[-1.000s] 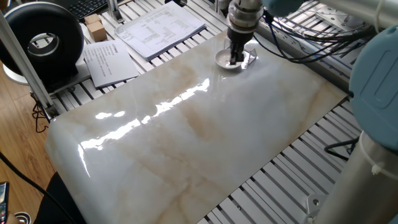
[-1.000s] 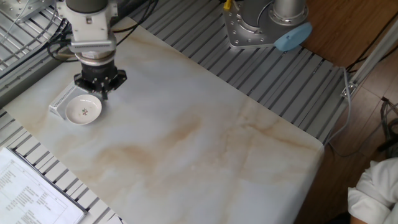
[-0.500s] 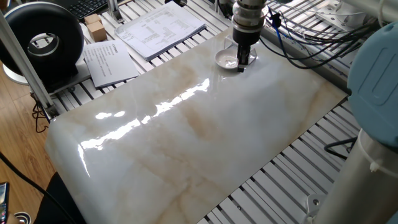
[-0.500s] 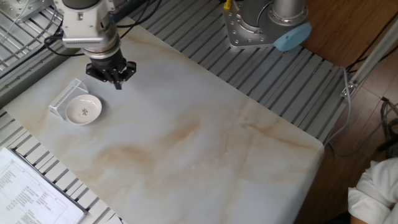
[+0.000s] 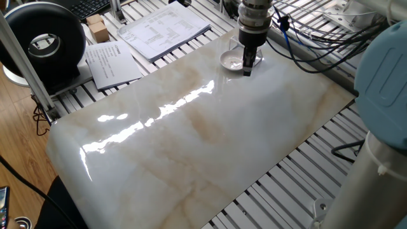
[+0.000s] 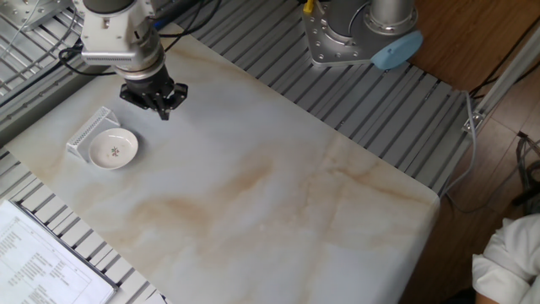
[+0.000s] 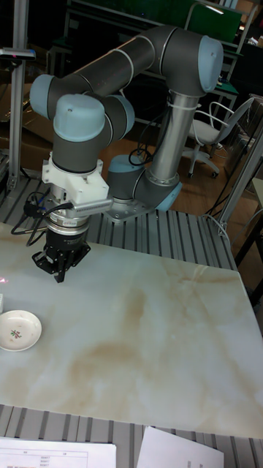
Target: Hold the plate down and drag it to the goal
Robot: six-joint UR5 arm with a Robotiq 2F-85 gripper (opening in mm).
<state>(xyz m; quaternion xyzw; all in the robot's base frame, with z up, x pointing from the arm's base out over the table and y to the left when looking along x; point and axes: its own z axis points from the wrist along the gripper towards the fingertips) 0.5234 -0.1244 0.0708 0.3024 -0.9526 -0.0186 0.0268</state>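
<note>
The plate (image 6: 113, 149) is a small white dish with a tiny mark in its middle, lying at the far left of the marble slab. It rests against the goal (image 6: 87, 133), a white perforated rack that hugs its upper-left rim. My gripper (image 6: 162, 111) hangs above the slab to the right of the plate, apart from it, its fingers shut to a point with nothing between them. In one fixed view the gripper (image 5: 247, 67) partly covers the plate (image 5: 230, 61). The tall fixed view shows the gripper (image 7: 60, 276) raised above and right of the plate (image 7: 18, 328).
Printed paper sheets (image 5: 166, 28) and a booklet (image 5: 111, 63) lie on the slatted frame beside the slab. A black round device (image 5: 44, 41) and a small cardboard box (image 5: 96, 27) stand further off. The arm's base (image 6: 363, 34) sits behind the slab, with cables (image 5: 318, 44) near the plate's corner.
A second ago my gripper stood right at the plate; it has shifted away to the side. The plate stays by the rack.
</note>
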